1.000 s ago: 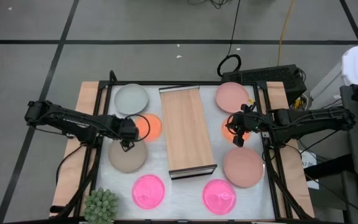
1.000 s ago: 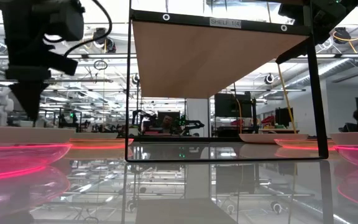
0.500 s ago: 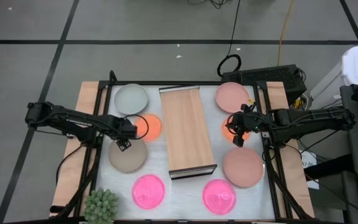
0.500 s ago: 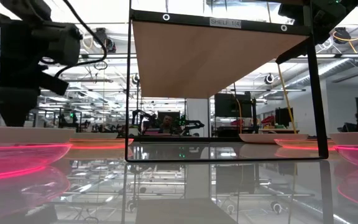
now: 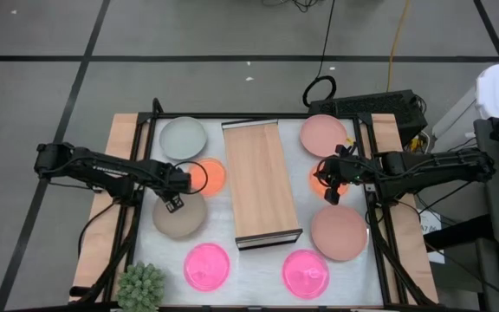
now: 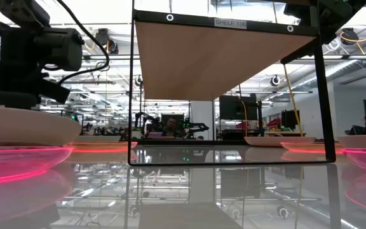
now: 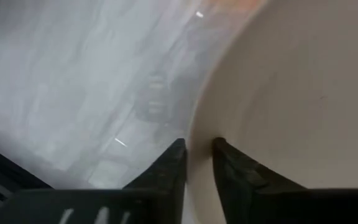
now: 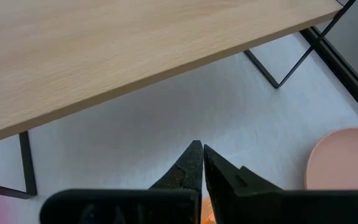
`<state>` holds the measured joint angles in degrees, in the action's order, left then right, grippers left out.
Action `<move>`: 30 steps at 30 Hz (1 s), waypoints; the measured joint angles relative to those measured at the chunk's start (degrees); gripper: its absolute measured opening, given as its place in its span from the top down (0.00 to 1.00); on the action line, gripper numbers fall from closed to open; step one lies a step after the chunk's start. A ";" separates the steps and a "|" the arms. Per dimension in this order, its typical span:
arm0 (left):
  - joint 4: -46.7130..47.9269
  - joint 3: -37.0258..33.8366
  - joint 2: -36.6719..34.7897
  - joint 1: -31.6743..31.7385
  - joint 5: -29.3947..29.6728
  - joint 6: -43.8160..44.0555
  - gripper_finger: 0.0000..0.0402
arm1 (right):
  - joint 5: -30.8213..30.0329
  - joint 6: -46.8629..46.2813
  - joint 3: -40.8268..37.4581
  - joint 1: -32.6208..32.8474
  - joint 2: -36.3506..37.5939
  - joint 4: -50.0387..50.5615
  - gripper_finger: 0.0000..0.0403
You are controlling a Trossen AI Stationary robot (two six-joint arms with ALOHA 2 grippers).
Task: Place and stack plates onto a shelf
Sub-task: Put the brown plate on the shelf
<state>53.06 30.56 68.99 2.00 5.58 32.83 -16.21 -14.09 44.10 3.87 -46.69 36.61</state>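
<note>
A beige plate [image 5: 180,220] lies left of the long light-wood shelf [image 5: 261,182]. My left gripper [image 5: 174,202] is closing on the plate's far rim. In the low view the beige plate [image 6: 18,124] hides those fingertips. My right gripper [image 5: 332,194] hangs shut and holds nothing. It is at the table's right, beside a small orange plate [image 5: 318,178]. On the table also rest a green-grey plate [image 5: 183,137], a second orange plate [image 5: 210,176], two salmon pink plates [image 5: 323,134] [image 5: 340,231] and two hot pink plates [image 5: 207,265] [image 5: 306,273]. My left gripper closes on the beige plate's rim [image 7: 199,132] on its far side, one finger inside the hollow and one outside. The fingers come from above, pointing down. In the low view the plate stands raised on that side; whether its near part rests on the table I cannot tell.
A spiky green plant [image 5: 141,286] stands at the near left corner. The shelf's black wire legs [image 6: 132,89] rise on both sides of its board. Dark frame bars run along the table's left and right edges.
My left gripper has gone down and a little toward the table's near edge, onto the beige plate's far rim. It is closing on the rim. In the low view the plate now shows higher than before.
</note>
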 joint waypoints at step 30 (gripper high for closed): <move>13.65 17.81 -5.57 -0.15 1.15 -8.99 0.98 | 0.00 0.24 0.00 0.00 0.00 0.08 1.00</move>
<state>66.71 48.37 63.42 1.85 6.74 23.84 -16.21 -13.85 44.10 3.86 -46.69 36.68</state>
